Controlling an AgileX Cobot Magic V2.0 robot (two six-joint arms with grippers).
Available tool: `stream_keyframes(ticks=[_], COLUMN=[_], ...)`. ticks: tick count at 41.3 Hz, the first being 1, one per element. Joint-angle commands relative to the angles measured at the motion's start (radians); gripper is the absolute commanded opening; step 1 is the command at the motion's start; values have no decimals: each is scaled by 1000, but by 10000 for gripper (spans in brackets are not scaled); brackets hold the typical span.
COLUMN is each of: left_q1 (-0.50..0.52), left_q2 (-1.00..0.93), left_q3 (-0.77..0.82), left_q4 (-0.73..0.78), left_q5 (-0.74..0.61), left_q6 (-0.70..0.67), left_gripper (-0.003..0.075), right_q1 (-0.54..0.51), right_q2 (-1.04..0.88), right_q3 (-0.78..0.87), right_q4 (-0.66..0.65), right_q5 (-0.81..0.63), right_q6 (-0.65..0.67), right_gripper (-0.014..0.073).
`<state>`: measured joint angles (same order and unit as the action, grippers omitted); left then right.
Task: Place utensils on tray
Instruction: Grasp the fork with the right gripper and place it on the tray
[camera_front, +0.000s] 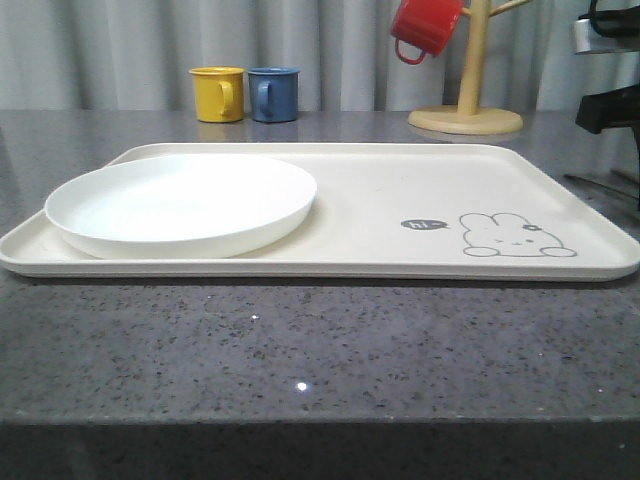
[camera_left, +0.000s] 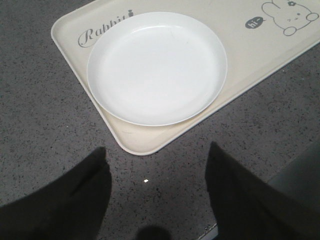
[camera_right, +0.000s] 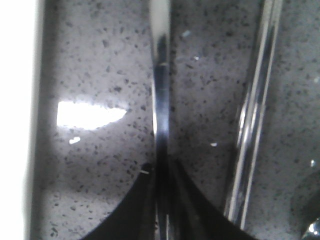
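The right gripper (camera_right: 162, 200) pinches a slim silver utensil handle (camera_right: 161, 100) lying on the speckled grey counter (camera_right: 95, 75), its dark fingers pressed against the metal on both sides, with the pair of chopsticks (camera_right: 255, 115) lying just beside it. The left gripper (camera_left: 157, 195) hovers with its fingers spread wide above bare counter just off the corner of the tray (camera_front: 400, 200). The tray holds a round white plate (camera_front: 185, 205) on its left half, its rabbit-marked right half bare, while beyond the tray stand a yellow mug (camera_front: 218, 94), a blue mug (camera_front: 273, 94) and a wooden mug tree (camera_front: 468, 100) with a red mug (camera_front: 425, 28).
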<state>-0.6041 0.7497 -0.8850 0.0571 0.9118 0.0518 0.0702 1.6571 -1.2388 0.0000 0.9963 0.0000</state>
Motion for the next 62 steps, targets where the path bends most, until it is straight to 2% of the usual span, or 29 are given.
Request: stream_keyframes(ticks=[1, 10, 16, 24, 31, 41, 48, 62], left_q1=[-8, -8, -8, -8, -8, -8, -8, -8], left_q2=[-4, -4, -4, -4, -4, -4, -4, -4], left_q3=[-27, -27, -27, -27, -27, -27, -27, -27], left_q4=[0, 0, 0, 0, 0, 0, 0, 0], left_q5=[-68, -68, -70, -70, -70, -70, -70, -70], left_q6=[-9, -9, -9, -9, -9, -9, -9, -9], left_gripper=[400, 400, 400, 400, 400, 400, 400, 400], right_q1=[0, 0, 14, 146, 286, 432, 463, 463], right_q2=[-23, -52, -80, -82, -55, 75, 153, 188], right_q3=[-22, -70, -148, -225, -284, -387, -415, -417], right_q4=[41, 44, 111, 182, 163, 7, -13, 6], right_q5=[-17, 59, 148, 191, 190, 227, 187, 103], right_q6=[-11, -11, -11, 0, 138, 391, 562, 613], right_gripper=[-43, -46, -46, -46, -46, -46, -46, -44])
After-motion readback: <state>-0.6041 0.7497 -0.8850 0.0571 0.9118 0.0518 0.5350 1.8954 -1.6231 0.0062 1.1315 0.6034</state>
